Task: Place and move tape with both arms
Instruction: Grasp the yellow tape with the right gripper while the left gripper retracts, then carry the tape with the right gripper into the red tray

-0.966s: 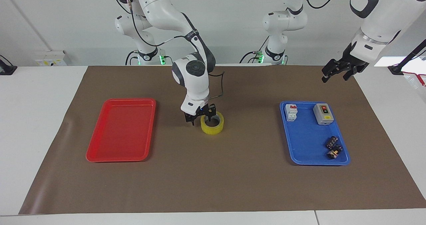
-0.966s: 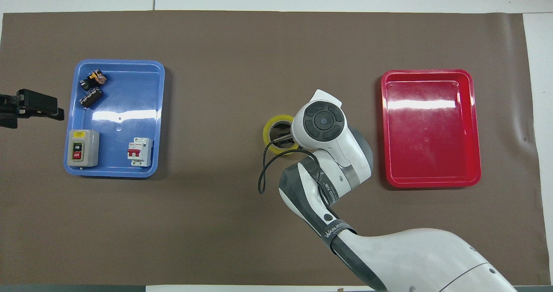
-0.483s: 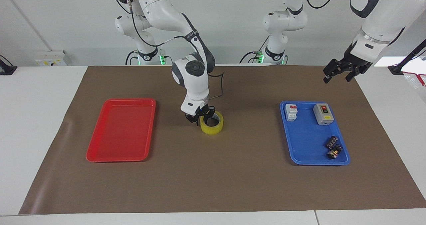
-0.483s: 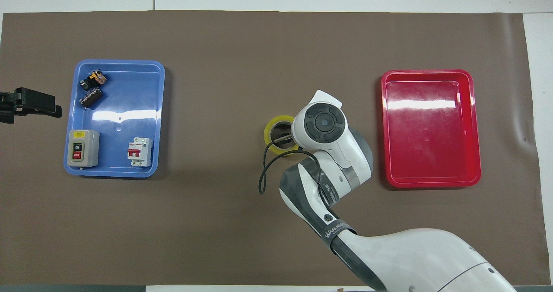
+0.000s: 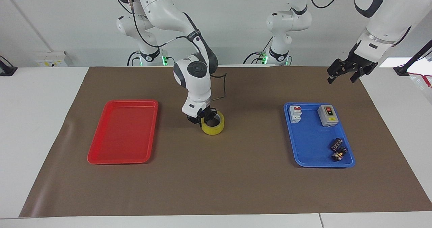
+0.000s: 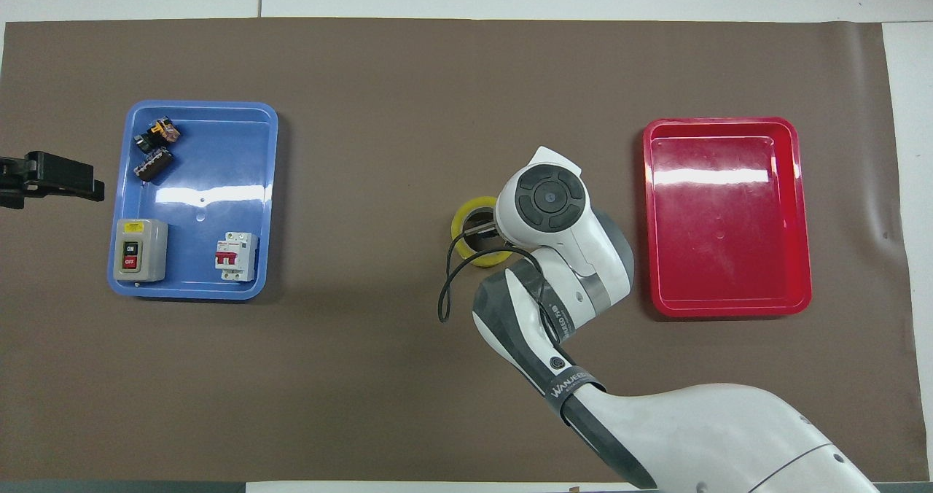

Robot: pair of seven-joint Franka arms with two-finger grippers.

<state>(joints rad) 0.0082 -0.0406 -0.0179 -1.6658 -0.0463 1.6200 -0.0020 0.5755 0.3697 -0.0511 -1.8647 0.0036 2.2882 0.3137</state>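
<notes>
The yellow tape (image 5: 213,129) is at the middle of the brown mat and also shows in the overhead view (image 6: 464,219). My right gripper (image 5: 202,117) is shut on the tape's wall on the side toward the red tray, with one finger inside the ring and one outside. In the overhead view the right arm's wrist covers most of that gripper (image 6: 482,230). Whether the tape rests on the mat or is just off it, I cannot tell. My left gripper (image 5: 341,78) is open and empty, raised over the mat's corner near the blue tray, and waits; it also shows in the overhead view (image 6: 69,181).
A red tray (image 5: 123,130) lies bare toward the right arm's end. A blue tray (image 5: 312,143) toward the left arm's end holds a grey switch box (image 5: 328,115), a white circuit breaker (image 5: 295,114) and two small black parts (image 5: 337,149).
The right gripper's fingers have closed on the tape's wall and carried the tape slightly toward the red tray. The left gripper has barely moved and stays open.
</notes>
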